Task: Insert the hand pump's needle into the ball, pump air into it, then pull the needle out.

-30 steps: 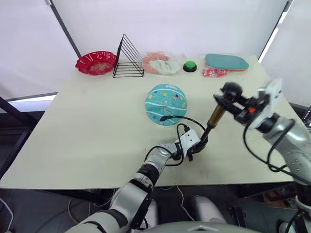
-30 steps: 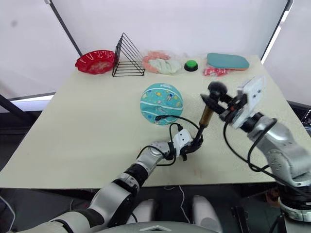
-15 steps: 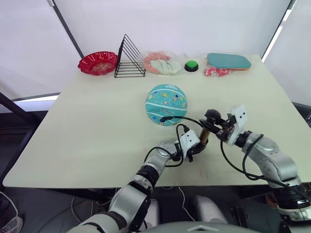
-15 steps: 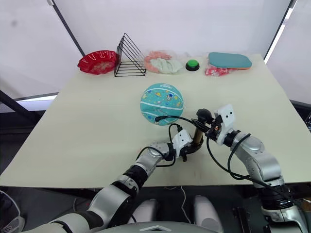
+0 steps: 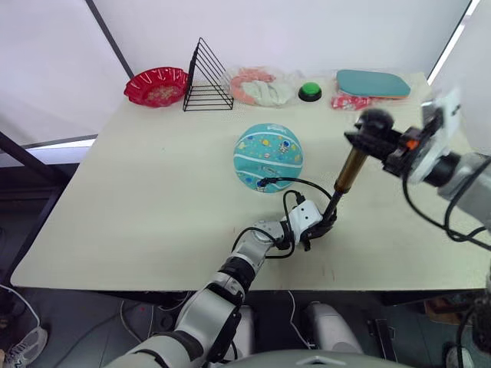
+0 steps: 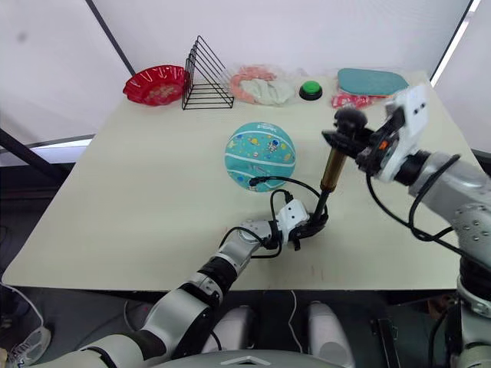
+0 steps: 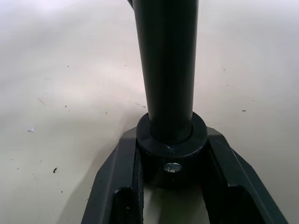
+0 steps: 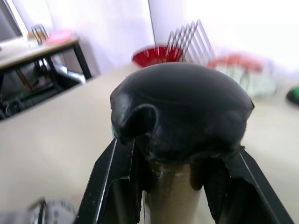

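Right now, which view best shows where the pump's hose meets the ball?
The left eye view: the hose reaches the ball at its near, lower side. The right eye view shows the same. The wrist views show the hand pump's base and handle, clamped.

Ball (image 6: 261, 156) resting mid-bench (image 6: 138, 192), hose (image 6: 295, 184) curving from its near side to pump (image 6: 325, 190). Pump tilted, base clamped in left pincer (image 6: 311, 225) on the bench, black handle (image 6: 347, 127) gripped high by right pincer (image 6: 360, 146). Along far edge: red bowl (image 6: 155, 83), wire rack (image 6: 205, 77), green button (image 6: 310, 90).
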